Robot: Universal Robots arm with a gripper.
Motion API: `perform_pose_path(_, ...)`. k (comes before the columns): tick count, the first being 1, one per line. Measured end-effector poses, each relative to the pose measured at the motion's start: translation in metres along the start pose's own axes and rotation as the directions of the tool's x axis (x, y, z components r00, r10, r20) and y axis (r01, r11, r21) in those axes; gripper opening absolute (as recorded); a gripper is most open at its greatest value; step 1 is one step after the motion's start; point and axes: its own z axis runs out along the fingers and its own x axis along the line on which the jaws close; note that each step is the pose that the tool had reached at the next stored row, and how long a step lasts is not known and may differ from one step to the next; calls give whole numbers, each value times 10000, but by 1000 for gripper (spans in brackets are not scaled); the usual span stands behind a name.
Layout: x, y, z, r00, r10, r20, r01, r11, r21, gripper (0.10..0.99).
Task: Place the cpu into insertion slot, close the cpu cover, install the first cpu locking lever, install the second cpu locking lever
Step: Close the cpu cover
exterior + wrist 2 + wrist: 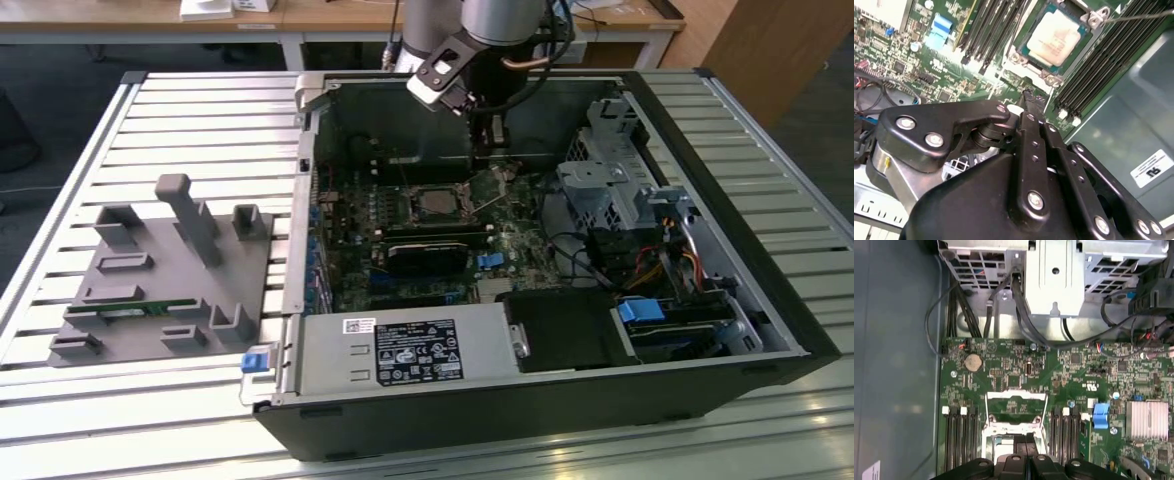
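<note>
Gripper: the gripper [1029, 97] has its fingers pressed together with nothing seen between them. It hangs low inside the computer case [534, 410], just beside the socket.
Cpu: the cpu [1061, 37] lies flat in the insertion slot [1019, 47] on the motherboard [1004, 370], silvery top up. Judged seated.
Cover: in the first wrist view the cpu cover [1015, 396] appears to stand raised on its hinge, with green board showing through its cut-out. Judged not yet closed.
Levers: one thin locking lever [1139, 17] juts free past the socket corner. The other cannot be made out.
Progress: first step done. Cover and both levers outstanding, on this evidence.
</note>
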Motion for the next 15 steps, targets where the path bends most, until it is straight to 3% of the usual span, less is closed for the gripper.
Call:
perform_pose_path(10,0,39,-5,10000,0,-3,0,10000,0,106)
perform_pose_path(15,0,104,-3,10000,-1,-2,1,10000,6,106)
